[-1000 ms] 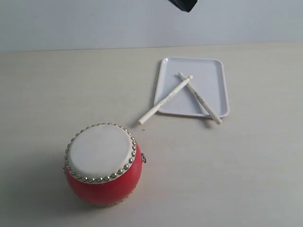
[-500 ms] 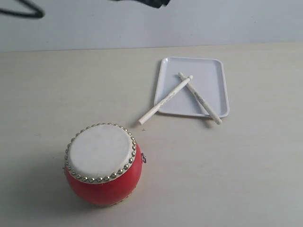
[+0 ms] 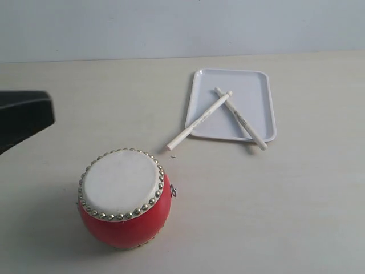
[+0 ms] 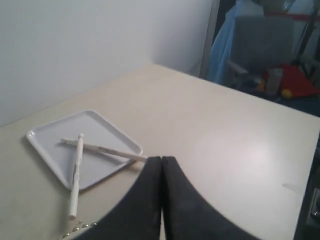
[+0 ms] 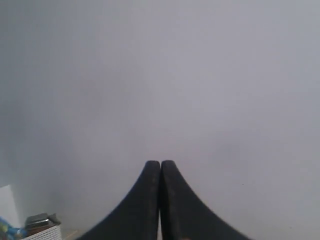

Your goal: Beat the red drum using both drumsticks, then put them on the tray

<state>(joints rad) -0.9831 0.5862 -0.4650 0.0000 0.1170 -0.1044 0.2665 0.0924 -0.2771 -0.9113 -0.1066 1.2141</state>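
The red drum (image 3: pixel 124 197) stands upright near the table's front left, its off-white skin bare. The white tray (image 3: pixel 254 83) lies at the back right. Both drumsticks rest crossed on it: one (image 3: pixel 199 120) sticks out over the tray's near-left rim onto the table, the other (image 3: pixel 242 120) overhangs the near rim. My left gripper (image 4: pixel 162 159) is shut and empty, raised above the table with the tray (image 4: pixel 50 150) and the sticks (image 4: pixel 107 150) beyond its tips. My right gripper (image 5: pixel 160 163) is shut and empty, facing a blank wall.
A dark, blurred part of my left arm (image 3: pixel 23 117) juts in from the left edge of the exterior view, behind the drum. In the left wrist view the table's far edge gives onto a room with clutter (image 4: pixel 280 75).
The dark arm parts at the top edge of the exterior view have gone. A dark part of the left arm has come in at the left edge. Drum, tray and sticks have not moved.
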